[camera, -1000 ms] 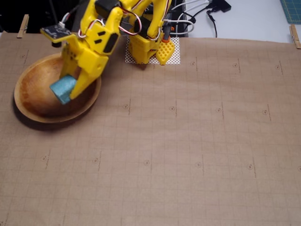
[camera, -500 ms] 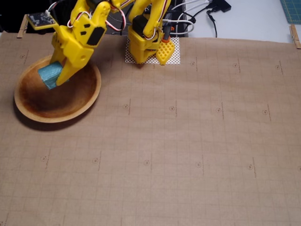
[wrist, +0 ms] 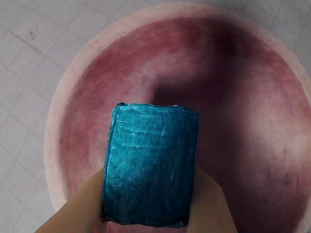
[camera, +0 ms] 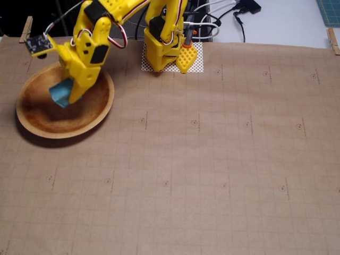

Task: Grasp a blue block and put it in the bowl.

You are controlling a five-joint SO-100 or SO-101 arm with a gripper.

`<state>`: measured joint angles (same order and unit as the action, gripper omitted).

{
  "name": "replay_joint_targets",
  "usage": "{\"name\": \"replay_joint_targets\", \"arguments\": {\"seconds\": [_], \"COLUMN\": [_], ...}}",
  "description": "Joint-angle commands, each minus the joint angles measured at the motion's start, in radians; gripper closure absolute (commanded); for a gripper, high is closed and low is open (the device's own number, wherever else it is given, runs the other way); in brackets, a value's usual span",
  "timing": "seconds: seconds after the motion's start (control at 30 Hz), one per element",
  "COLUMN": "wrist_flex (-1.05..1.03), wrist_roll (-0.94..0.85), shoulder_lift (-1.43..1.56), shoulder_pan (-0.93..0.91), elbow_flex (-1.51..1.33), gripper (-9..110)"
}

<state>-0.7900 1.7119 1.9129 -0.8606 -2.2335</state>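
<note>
The blue block (wrist: 150, 165) is held between my gripper's two yellow fingers (wrist: 77, 208), which close on its left and right sides. It hangs over the inside of the wooden bowl (wrist: 243, 73), which fills the wrist view. In the fixed view the gripper (camera: 65, 95) is over the bowl (camera: 37, 125) at the far left, with the block (camera: 60, 92) at its tip above the bowl's back half. I cannot tell whether the block touches the bowl's floor.
The arm's yellow base (camera: 164, 50) stands on a white mesh pad at the back of the brown gridded mat (camera: 212, 159). Cables (camera: 223, 16) lie behind it. Wooden clips (camera: 25, 29) pin the mat's back corners.
</note>
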Motion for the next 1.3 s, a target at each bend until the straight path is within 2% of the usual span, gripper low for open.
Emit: {"name": "replay_joint_targets", "arguments": {"seconds": [0.0,0.27,0.53,0.9,1.27], "wrist_flex": [0.038,0.17,0.227,0.224,0.222], "wrist_roll": [-0.005,0.005,0.009,0.009,-0.006], "shoulder_lift": [-0.034,-0.124,-0.155,-0.143,-0.048], "shoulder_pan": [-0.006,0.011,0.02,0.026,0.035], "elbow_flex": [0.087,0.089,0.087,0.075,0.003], "gripper": [105,100,79,57,54]}}
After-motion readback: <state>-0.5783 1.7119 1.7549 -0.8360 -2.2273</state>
